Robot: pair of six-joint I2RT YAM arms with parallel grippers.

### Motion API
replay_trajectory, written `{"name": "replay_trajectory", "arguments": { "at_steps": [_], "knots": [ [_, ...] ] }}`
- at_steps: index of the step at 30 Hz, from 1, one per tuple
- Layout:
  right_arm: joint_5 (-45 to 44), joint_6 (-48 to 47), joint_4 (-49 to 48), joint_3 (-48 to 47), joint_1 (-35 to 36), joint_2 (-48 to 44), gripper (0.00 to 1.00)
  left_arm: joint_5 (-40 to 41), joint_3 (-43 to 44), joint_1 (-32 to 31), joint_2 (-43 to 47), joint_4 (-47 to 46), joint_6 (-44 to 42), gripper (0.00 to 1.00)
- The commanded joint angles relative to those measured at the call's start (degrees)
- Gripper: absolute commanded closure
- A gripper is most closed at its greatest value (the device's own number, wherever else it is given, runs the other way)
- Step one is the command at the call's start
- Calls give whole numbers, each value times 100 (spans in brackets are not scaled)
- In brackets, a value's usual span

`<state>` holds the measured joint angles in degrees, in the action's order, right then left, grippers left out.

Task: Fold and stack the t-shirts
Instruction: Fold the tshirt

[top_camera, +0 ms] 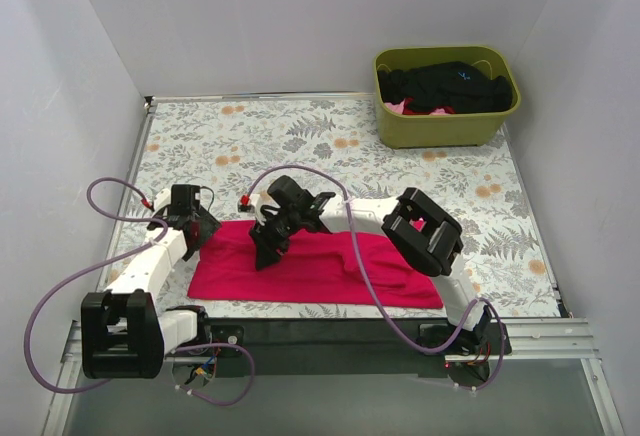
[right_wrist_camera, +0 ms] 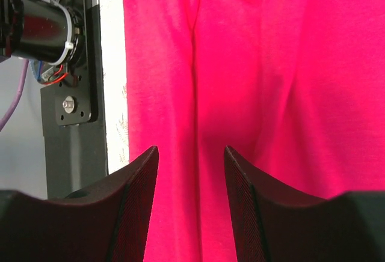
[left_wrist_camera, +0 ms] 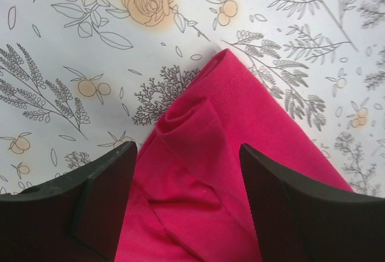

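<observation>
A crimson-red t-shirt [top_camera: 320, 271] lies folded into a long flat band near the table's front edge. My left gripper [top_camera: 197, 241] is open over its left end; in the left wrist view [left_wrist_camera: 187, 154] the fingers stand either side of a bunched corner of the red shirt [left_wrist_camera: 228, 124]. My right gripper [top_camera: 265, 253] is open, pointing down over the left-middle of the shirt; in the right wrist view [right_wrist_camera: 191, 154] its fingers straddle a lengthwise crease in the red cloth [right_wrist_camera: 240, 63]. Black shirts [top_camera: 450, 84] lie in the bin.
An olive-green bin [top_camera: 445, 128] stands at the back right, holding black clothes and a bit of pink cloth. The table has a floral cover [top_camera: 300, 136]. White walls close in left, right and back. A black mounting rail [right_wrist_camera: 69, 112] runs along the front edge.
</observation>
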<state>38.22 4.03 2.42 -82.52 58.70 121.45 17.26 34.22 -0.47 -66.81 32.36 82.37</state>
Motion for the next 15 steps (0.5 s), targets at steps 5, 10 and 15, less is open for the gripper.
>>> {"name": "replay_trajectory", "arguments": {
  "at_steps": [5,10,15],
  "knots": [
    [177,-17,-75,149,133,142,53,-459,129,30,449,-186,166,30],
    [204,-52,-75,166,204,116,53,-741,199,29,-33,-72,227,29],
    [125,-87,-83,298,221,-164,53,-610,260,38,-341,279,385,37]
  ]
}}
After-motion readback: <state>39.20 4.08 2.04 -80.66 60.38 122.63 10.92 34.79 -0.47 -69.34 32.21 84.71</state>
